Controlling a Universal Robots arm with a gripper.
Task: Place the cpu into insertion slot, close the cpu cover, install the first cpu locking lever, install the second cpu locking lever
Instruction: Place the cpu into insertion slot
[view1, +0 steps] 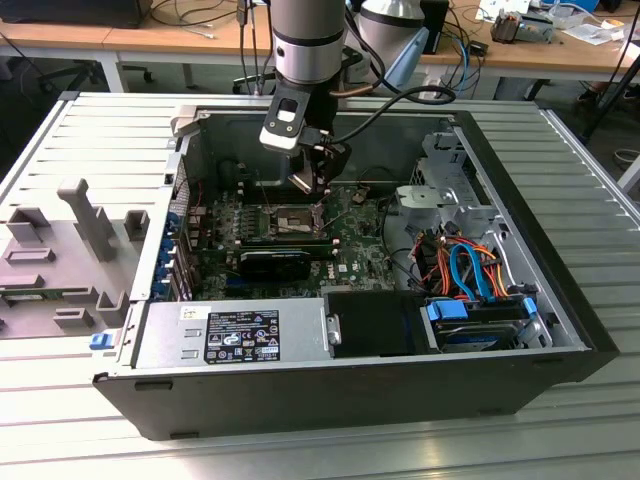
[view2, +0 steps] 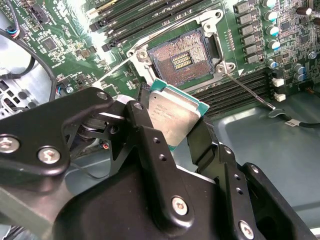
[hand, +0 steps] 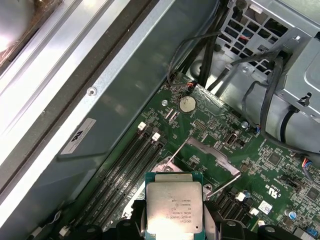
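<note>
My gripper (view2: 172, 122) is shut on the cpu (view2: 176, 114), a flat square chip with a silvery top and a green edge, pinched by its two sides between black fingers (view2: 145, 112). In the first wrist view the cpu (hand: 174, 204) hangs above the green motherboard. The insertion slot (view2: 182, 59) lies open just beyond the chip, its dark pin field bare. The silver cpu cover (hand: 212, 152) is swung up off the slot. A thin locking lever (view2: 247, 92) sticks out beside the slot. In the exterior view the gripper (view1: 318, 192) hovers inside the case, slightly above the slot (view1: 290, 222).
The open black computer case (view1: 350, 395) lies on a slatted metal table. Long memory slots (view2: 235, 92) run beside the socket. A drive cage with orange and blue cables (view1: 470, 270) fills the exterior view's right. A grey fixture block (view1: 60, 250) stands outside the case.
</note>
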